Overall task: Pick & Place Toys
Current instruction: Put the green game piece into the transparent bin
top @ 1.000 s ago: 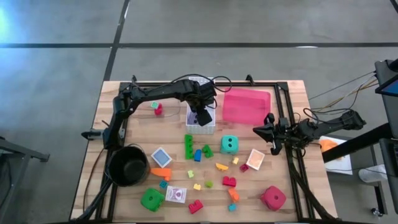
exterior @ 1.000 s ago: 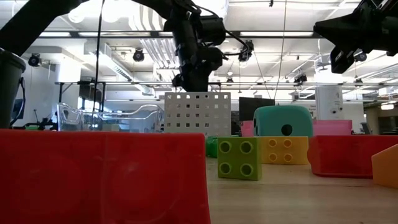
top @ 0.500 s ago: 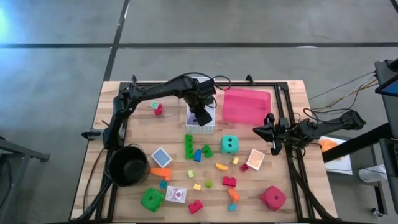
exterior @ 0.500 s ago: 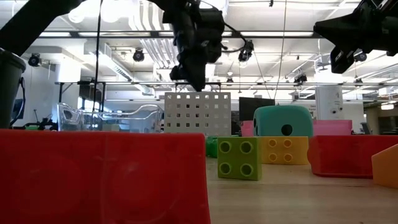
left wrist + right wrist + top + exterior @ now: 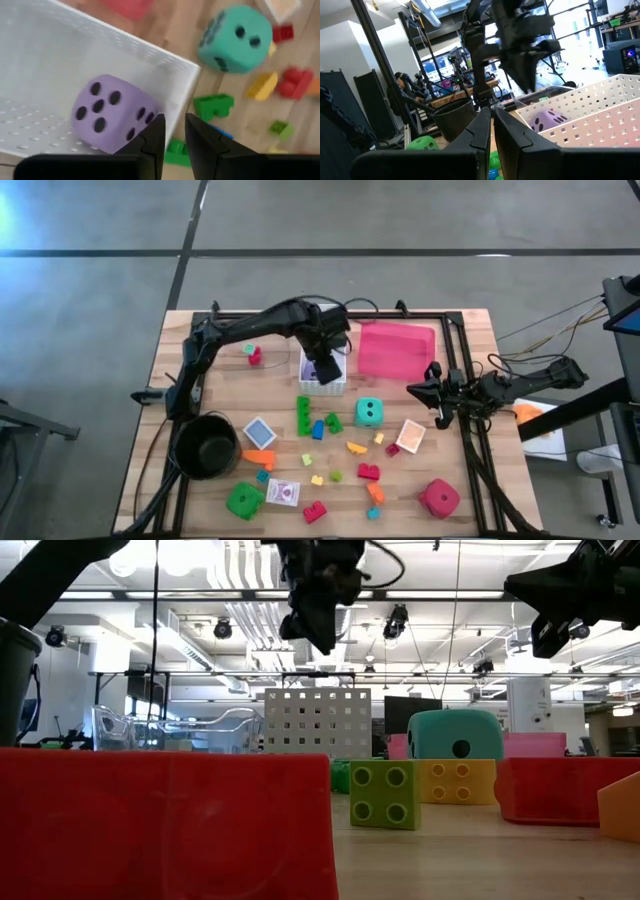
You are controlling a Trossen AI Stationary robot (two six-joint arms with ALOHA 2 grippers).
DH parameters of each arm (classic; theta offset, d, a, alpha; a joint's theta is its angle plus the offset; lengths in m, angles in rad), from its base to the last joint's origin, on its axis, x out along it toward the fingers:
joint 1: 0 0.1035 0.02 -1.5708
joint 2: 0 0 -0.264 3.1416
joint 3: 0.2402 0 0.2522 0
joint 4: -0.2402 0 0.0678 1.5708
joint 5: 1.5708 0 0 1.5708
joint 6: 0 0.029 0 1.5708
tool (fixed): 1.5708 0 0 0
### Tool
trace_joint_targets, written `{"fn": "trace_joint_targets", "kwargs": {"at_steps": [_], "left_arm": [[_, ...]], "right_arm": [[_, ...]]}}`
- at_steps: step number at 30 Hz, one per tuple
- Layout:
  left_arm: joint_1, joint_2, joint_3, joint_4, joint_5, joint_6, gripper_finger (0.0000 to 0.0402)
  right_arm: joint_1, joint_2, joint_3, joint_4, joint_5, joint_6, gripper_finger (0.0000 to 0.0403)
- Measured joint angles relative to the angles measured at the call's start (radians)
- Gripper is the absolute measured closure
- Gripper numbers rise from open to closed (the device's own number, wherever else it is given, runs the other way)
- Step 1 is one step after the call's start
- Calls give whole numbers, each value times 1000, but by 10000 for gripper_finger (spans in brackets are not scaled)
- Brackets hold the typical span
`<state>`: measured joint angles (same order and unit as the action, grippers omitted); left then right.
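Observation:
My left gripper point(image 5: 328, 365) hangs above the white perforated basket point(image 5: 322, 388), its fingers a narrow gap apart and holding nothing; the low view shows it point(image 5: 322, 640) well above the basket point(image 5: 317, 720). A purple die point(image 5: 110, 115) lies on the basket's floor and also shows through the basket wall in the right wrist view point(image 5: 545, 120). My right gripper point(image 5: 412, 390) waits shut at the table's right side, above the wood. A teal die point(image 5: 369, 412), a red die point(image 5: 439, 497) and a green die point(image 5: 243, 500) rest on the table among small bricks.
A red tray point(image 5: 396, 350) stands to the right of the basket. A round black pot point(image 5: 206, 445) stands at the left. Card packs point(image 5: 260, 431) point(image 5: 411, 436) point(image 5: 283, 493) and a green brick point(image 5: 302, 416) lie with several small bricks across the table's middle and near part.
My left gripper has risen straight up from the basket's rim to well above it. The purple die has stayed in the basket.

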<state>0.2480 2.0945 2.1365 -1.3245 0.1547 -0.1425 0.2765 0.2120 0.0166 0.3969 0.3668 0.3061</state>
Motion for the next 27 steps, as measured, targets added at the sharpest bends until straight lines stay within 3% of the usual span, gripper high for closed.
{"fn": "trace_joint_targets", "kwargs": {"at_steps": [5, 12, 18, 21, 27], "left_arm": [[-73, -6, 4, -54, -71, 20, 324], [-160, -6, 3, -76, -79, -188, 324], [-238, -6, 2, -134, -186, -378, 318], [-271, -6, -12, -182, -237, -475, 296], [-320, -6, -97, -221, -241, -656, 218]], "right_arm": [[0, 0, 0, 0, 0, 0, 382], [0, 0, 0, 0, 0, 0, 382], [0, 0, 0, 0, 0, 0, 382], [0, 0, 0, 0, 0, 0, 382], [0, 0, 0, 0, 0, 0, 382]]}}
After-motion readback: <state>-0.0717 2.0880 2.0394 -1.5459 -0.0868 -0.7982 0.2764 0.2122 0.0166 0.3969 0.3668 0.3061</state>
